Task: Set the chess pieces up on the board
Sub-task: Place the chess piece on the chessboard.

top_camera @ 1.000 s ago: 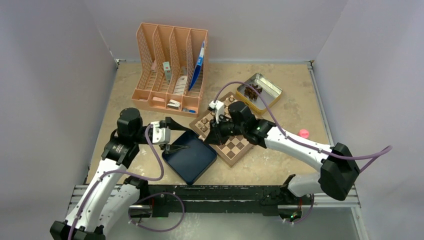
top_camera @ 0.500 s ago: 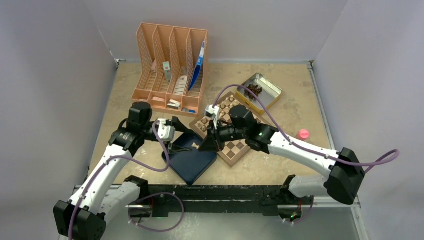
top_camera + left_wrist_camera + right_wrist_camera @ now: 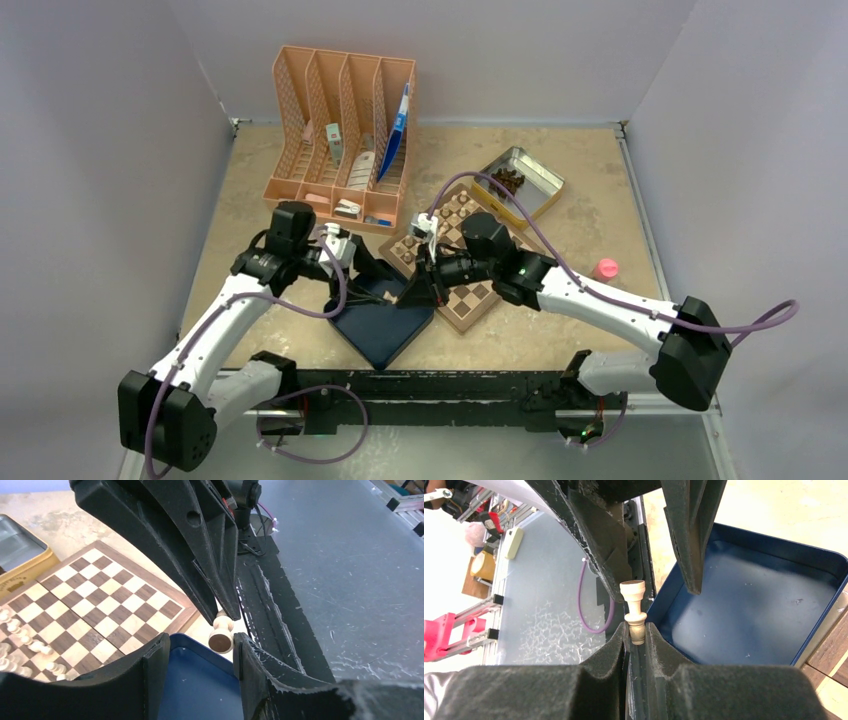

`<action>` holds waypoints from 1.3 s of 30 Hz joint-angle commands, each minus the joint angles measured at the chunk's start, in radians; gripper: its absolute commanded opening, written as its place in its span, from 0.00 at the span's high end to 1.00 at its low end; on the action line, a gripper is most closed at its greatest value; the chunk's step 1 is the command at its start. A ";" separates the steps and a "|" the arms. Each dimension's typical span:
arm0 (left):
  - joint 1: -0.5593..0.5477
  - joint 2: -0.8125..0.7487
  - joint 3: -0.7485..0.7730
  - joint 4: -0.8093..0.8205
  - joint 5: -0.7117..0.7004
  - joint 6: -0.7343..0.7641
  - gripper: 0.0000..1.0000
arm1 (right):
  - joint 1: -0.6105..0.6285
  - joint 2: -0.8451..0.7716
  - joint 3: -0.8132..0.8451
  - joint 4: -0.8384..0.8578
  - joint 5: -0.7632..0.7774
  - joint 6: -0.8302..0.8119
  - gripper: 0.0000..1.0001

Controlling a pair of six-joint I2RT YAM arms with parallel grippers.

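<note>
My right gripper [image 3: 636, 630] is shut on the head end of a pale chess piece [image 3: 634, 605], whose round base points away from it. In the left wrist view that chess piece [image 3: 221, 632] hangs between the fingers of my left gripper [image 3: 200, 647], which is open. The base sits close against one finger, with a wide gap to the other. Both grippers meet left of the board [image 3: 478, 296], above the dark blue tray [image 3: 380, 325]. Several pale pieces [image 3: 20, 635] stand or lie along the board's far side.
A peach desk organizer [image 3: 340, 140] stands at the back left. A metal tin [image 3: 517, 182] with dark pieces sits behind the board [image 3: 100, 595]. A small pink object [image 3: 606, 267] lies at the right.
My left arm has swung right to meet the right gripper, and its jaws have narrowed a little. The right gripper has carried the piece left and higher, over the tray's edge.
</note>
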 commanded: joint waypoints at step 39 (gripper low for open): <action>-0.005 -0.230 -0.159 0.985 -0.153 -0.952 1.00 | 0.000 -0.265 -0.242 0.783 0.244 0.607 0.42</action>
